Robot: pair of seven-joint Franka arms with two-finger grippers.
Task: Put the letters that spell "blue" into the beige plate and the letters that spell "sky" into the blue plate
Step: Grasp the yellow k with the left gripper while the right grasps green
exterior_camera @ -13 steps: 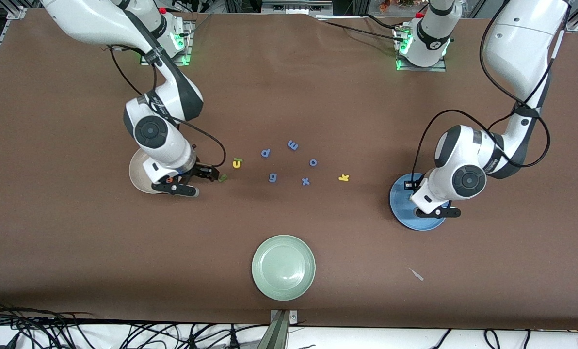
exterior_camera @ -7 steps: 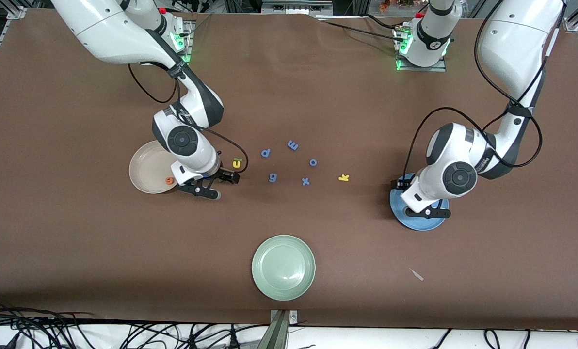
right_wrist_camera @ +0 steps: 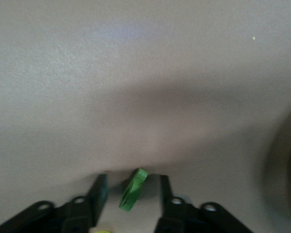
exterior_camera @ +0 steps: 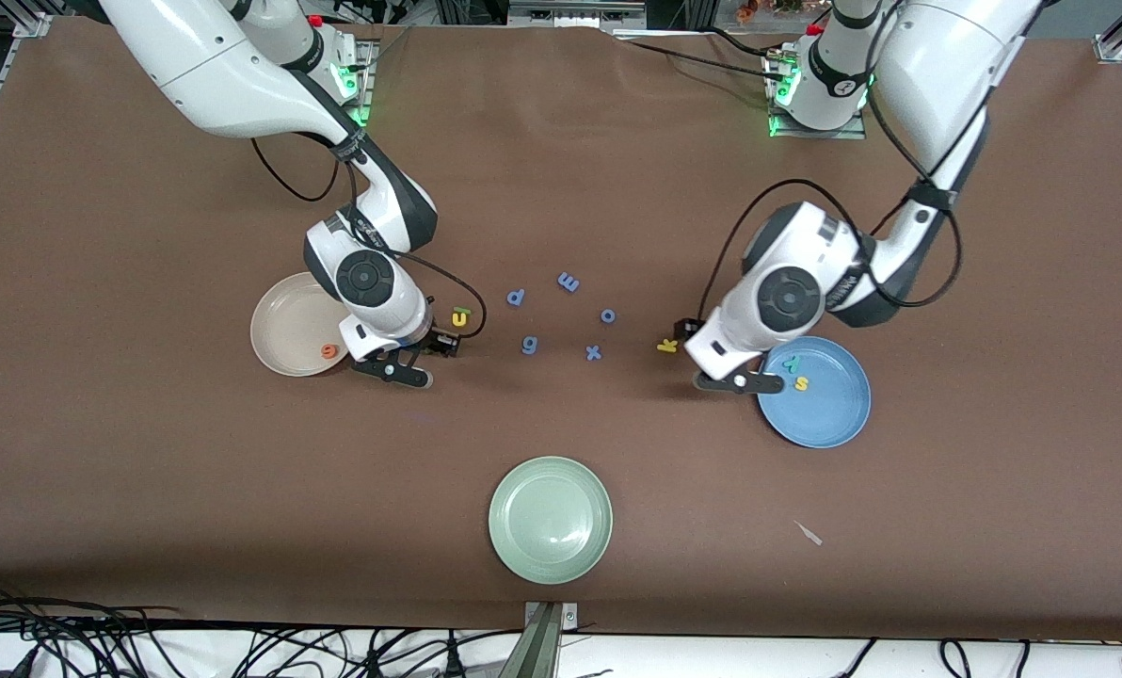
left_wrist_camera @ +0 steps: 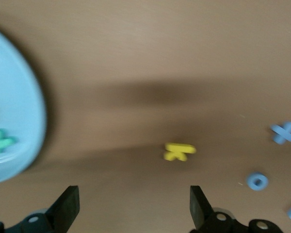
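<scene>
The beige plate (exterior_camera: pixel 283 320) holds an orange "e" (exterior_camera: pixel 329 353). Beside it, my right gripper (exterior_camera: pixel 440 345) (right_wrist_camera: pixel 132 194) is low over the table. Its fingers stand open on either side of a green foam letter (right_wrist_camera: pixel 133 189), which is tilted on edge with a gap on each side. I cannot tell which letter it is. The yellow "u" (exterior_camera: pixel 460 318) lies just by that gripper. The blue plate (exterior_camera: pixel 834 414) (left_wrist_camera: pixel 19 111) holds a teal "y" (exterior_camera: pixel 791 361) and a yellow "s" (exterior_camera: pixel 801 383). My left gripper (exterior_camera: pixel 681 331) (left_wrist_camera: pixel 133 209) is wide open and empty beside the yellow "k" (exterior_camera: pixel 666 346) (left_wrist_camera: pixel 179 151).
Several blue-purple letters lie mid-table, among them a "p" (exterior_camera: pixel 516 298), an "o" (exterior_camera: pixel 608 315) and an "x" (exterior_camera: pixel 594 353) (left_wrist_camera: pixel 283 133). A pale green plate (exterior_camera: pixel 550 518) sits near the front edge. A small pale scrap (exterior_camera: pixel 810 534) lies nearer the front camera than the blue plate.
My left gripper opened and moved from over the blue plate to the "k", uncovering the "y" and "s". My right gripper moved from the beige plate to the green letter, and its fingers narrowed.
</scene>
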